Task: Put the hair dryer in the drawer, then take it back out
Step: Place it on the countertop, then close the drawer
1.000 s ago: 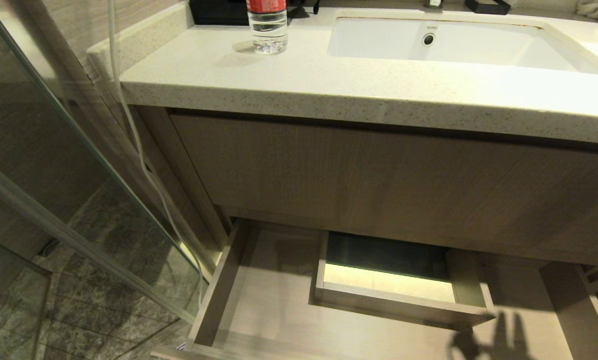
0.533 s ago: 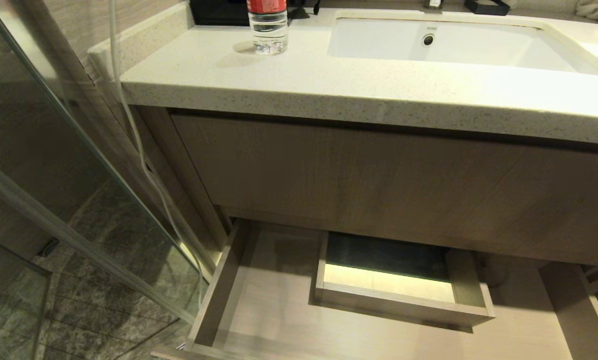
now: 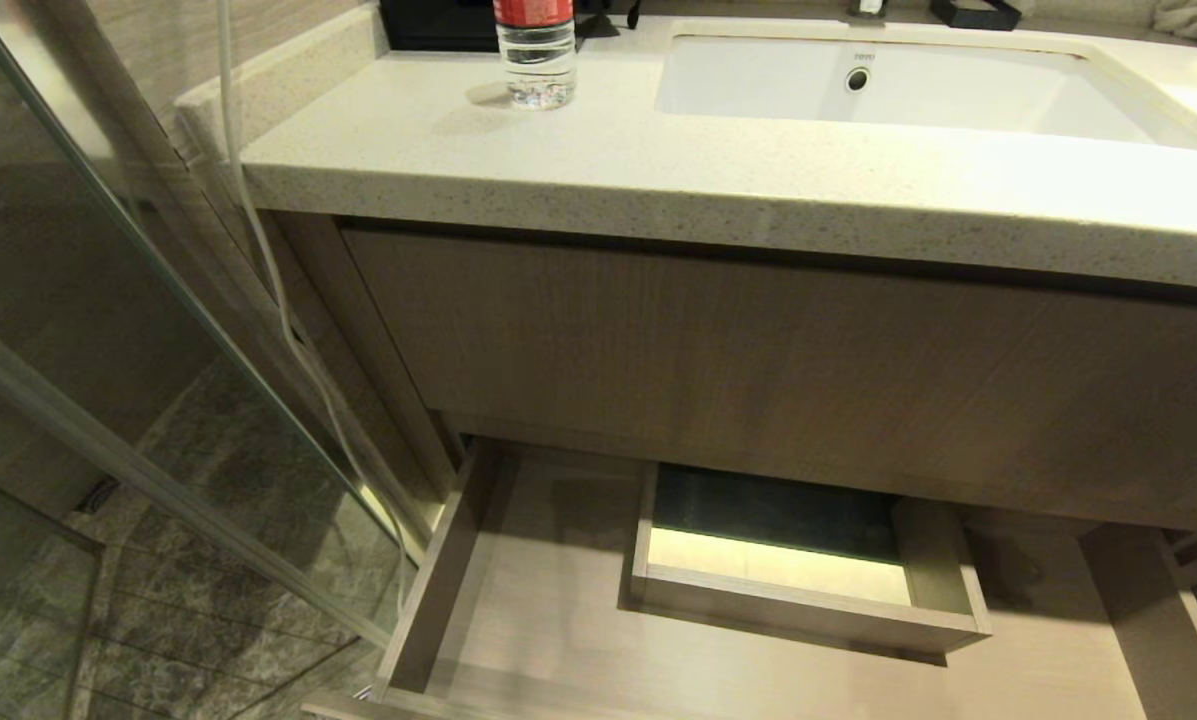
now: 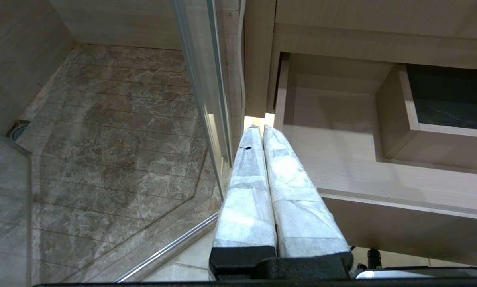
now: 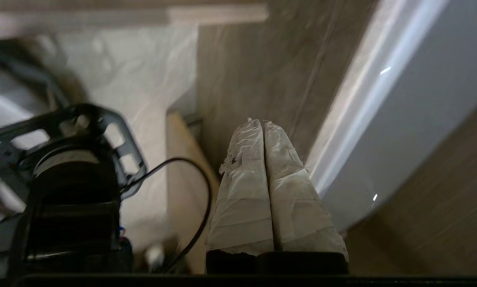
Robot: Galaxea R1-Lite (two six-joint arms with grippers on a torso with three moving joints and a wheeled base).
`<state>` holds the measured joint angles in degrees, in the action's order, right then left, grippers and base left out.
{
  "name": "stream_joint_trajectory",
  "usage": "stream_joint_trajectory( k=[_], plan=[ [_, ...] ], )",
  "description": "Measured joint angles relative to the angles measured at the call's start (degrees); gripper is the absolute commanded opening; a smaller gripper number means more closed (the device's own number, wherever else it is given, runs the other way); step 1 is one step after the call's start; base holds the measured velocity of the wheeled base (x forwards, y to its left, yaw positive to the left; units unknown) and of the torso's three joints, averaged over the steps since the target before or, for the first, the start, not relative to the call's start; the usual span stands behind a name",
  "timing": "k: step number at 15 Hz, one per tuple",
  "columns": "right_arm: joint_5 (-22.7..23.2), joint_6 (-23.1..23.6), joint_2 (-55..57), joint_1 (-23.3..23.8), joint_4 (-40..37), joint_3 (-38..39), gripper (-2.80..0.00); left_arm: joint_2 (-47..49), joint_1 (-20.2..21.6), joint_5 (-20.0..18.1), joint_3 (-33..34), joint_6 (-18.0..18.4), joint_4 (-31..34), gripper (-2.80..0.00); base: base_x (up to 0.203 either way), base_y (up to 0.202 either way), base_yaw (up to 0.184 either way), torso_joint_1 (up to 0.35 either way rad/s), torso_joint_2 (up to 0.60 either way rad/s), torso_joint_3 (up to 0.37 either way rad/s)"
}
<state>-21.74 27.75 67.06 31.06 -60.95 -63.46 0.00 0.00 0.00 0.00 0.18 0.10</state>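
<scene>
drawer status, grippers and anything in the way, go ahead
Left gripper shut, empty. Right gripper shut, empty. Drawer open, no hair dryer visible. Nothing blocking it.

The drawer [image 3: 518, 620] stands pulled out, its pale floor open from above; a boxed cutout [image 3: 808, 590] rises mid-drawer, walling off the centre; ahead of the left fingers [image 4: 258, 175], pressed together, the drawer's side wall [image 4: 280, 95] and a glass panel [image 4: 200, 99] leave only a narrow gap; the tabletop [image 3: 658, 170] overhangs the drawer's back; the right fingers [image 5: 258, 179] point along a wood panel [image 5: 254, 79].
</scene>
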Motion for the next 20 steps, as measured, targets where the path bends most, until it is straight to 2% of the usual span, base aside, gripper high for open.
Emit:
stream_joint_trajectory(
  k=[6, 13, 20],
  plan=[
    [-0.2, -1.5, 14.9, 5.2, 0.8, 3.1, -2.80, 0.0, 0.0, 0.0, 0.0, 0.0, 0.0, -2.80, 0.000, 0.000, 0.000, 0.000, 0.00, 0.000],
    [-4.6, -1.5, 26.0, 9.8, 11.9, 12.4, -2.80, 0.0, 0.0, 0.0, 0.0, 0.0, 0.0, -2.80, 0.000, 0.000, 0.000, 0.000, 0.00, 0.000],
    [-5.8, -1.3, 39.1, 11.7, 23.1, 18.2, -2.80, 0.0, 0.0, 0.0, 0.0, 0.0, 0.0, -2.80, 0.000, 0.000, 0.000, 0.000, 0.00, 0.000]
  ],
)
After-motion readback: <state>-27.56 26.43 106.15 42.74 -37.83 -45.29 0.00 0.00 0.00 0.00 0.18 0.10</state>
